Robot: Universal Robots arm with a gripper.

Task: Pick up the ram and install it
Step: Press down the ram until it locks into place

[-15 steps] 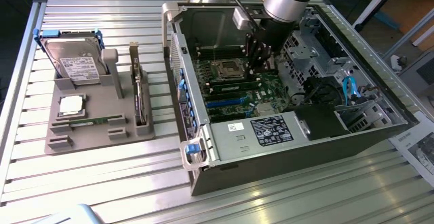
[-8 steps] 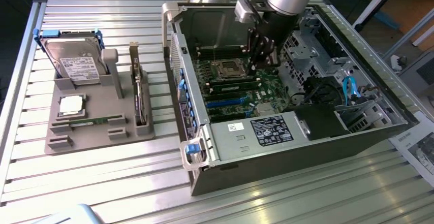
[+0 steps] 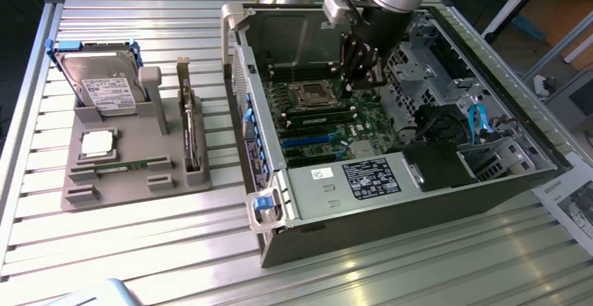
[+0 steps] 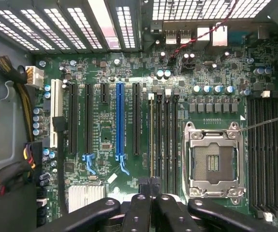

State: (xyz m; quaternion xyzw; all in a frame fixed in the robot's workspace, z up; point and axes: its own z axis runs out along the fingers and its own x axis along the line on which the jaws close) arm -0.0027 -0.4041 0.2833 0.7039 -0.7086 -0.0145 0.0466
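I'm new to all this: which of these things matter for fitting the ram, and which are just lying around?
In the job: gripper, ram edge-on in line with its fingertips, memory slots, motherboard.

Lying about: hard drive, processor chip, upright dark card, grey holder.

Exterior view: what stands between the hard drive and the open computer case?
In the exterior view, a dark card stands on edge in the gray holder, between the hard drive and the computer case.
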